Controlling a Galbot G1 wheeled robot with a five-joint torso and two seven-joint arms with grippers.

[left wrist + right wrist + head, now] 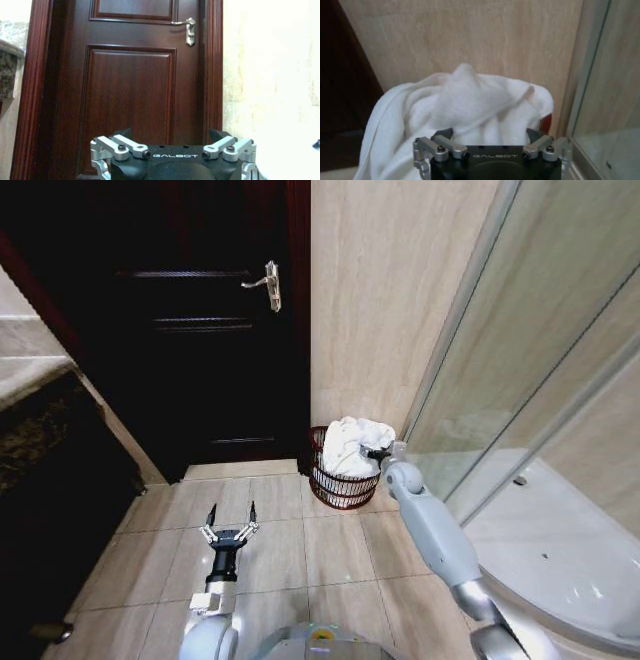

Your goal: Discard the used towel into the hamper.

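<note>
Figure: Item count, bathroom corner.
One hamper, one white towel, one dark door with one handle, two hands: left hand, right hand.

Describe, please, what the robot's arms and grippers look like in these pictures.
Both arms are smooth light-grey shells. The left gripper has a black body, silver metal linkages with dark bolts and slim dark fingers. The right gripper matches: black housing, white GALBOT lettering, silver bolted brackets either side.
</note>
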